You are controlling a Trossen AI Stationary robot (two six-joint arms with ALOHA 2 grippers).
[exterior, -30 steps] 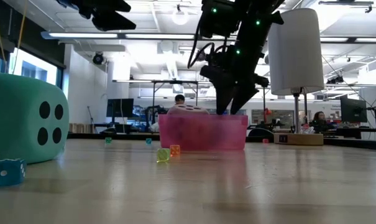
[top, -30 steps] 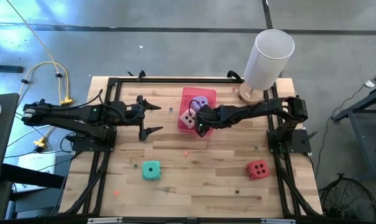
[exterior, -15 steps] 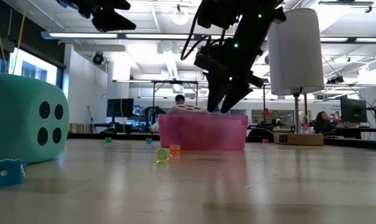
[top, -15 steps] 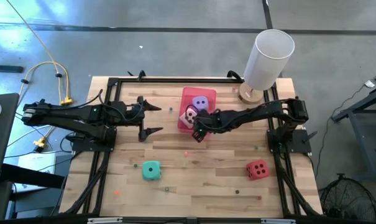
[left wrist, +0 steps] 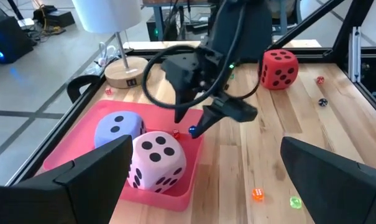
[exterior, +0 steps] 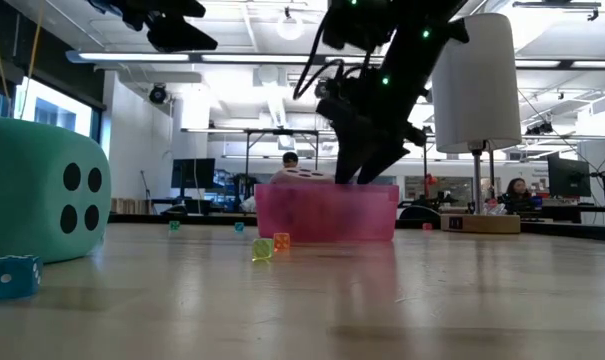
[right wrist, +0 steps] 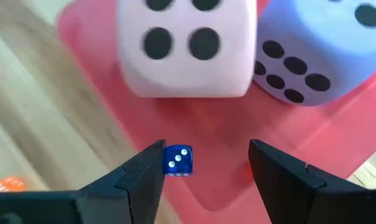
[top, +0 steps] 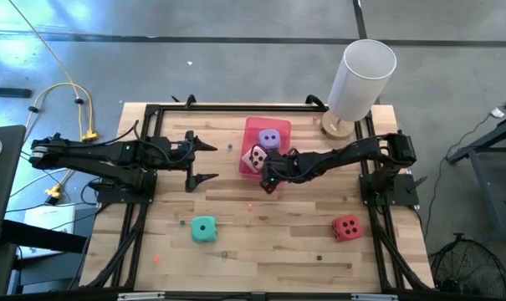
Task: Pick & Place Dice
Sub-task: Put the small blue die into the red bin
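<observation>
The pink tray (top: 264, 132) already holds my purple die (top: 270, 138) and pale pink die (top: 255, 157). The teal die (top: 204, 229) and red die (top: 346, 227) wait on the table (top: 278, 251). My right gripper (right wrist: 203, 165) hangs parted over the tray, seemingly gripping nothing; a tiny blue die (right wrist: 176, 160) clings to one fingertip. My left gripper (top: 204, 159) idles, spread wide.

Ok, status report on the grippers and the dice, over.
Right gripper open above tray edge, tiny blue die stuck to one fingertip. Left gripper open, waiting aside. Pink die and purple die in tray; teal die, red die on table. Nothing blocking.

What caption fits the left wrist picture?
Right claw hovering open over flat pink tray holding soft pale pink die and purple die.
</observation>
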